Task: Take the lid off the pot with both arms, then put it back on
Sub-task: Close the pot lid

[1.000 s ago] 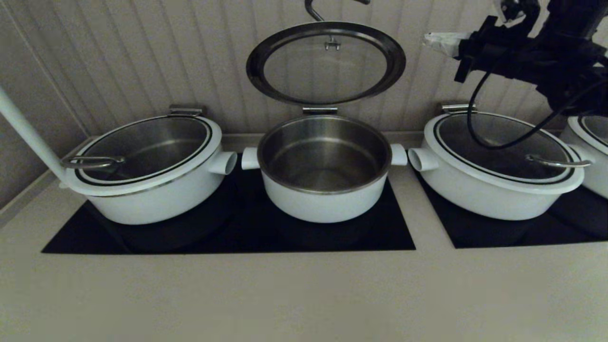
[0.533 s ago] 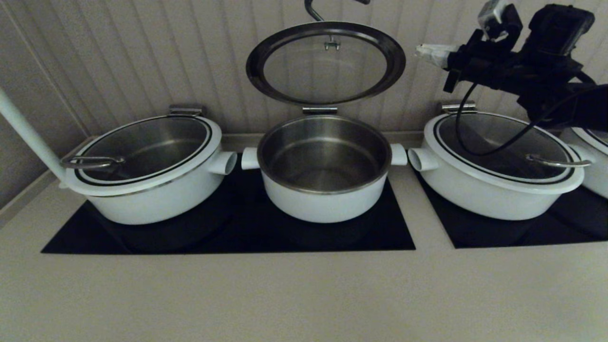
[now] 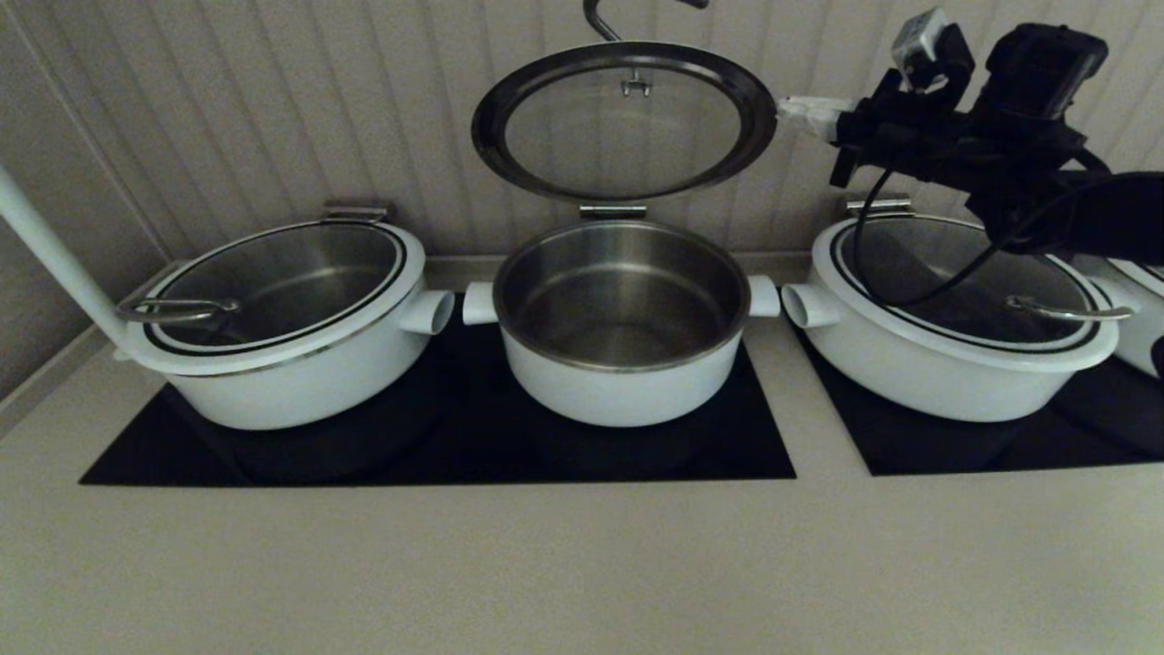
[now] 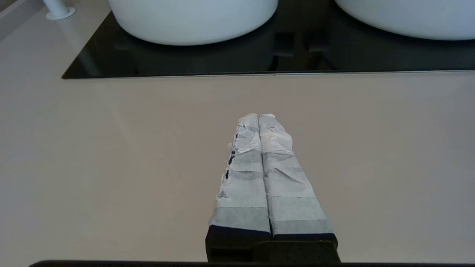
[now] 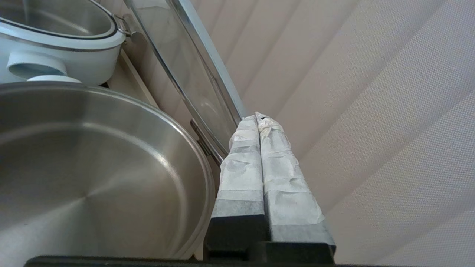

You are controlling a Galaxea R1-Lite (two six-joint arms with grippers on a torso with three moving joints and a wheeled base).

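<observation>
The pot (image 3: 620,327) stands open on the right half of the black hob, steel inside showing, a white stub on each side. Its glass lid (image 3: 624,120) is tipped up on the hinge against the back wall, dark underside rim facing me. My right gripper (image 3: 789,107) is shut and empty, its pale tips at the lid's right edge, between the lid and the wall; in the right wrist view the gripper (image 5: 259,116) touches the lid's rim (image 5: 207,70). My left gripper (image 4: 258,115) is shut and empty, low over the bare counter in front of the hob, out of the head view.
A lidded white pot (image 3: 282,318) stands left of the open one and another (image 3: 955,314) right, under my right arm. A white pole (image 3: 55,259) rises at the far left. The ribbed wall is close behind the lid. The counter (image 3: 582,564) lies in front.
My right arm has moved left and a little down, bringing its shut tips from just right of the lid up to the lid's right edge. The lid and pots have not moved.
</observation>
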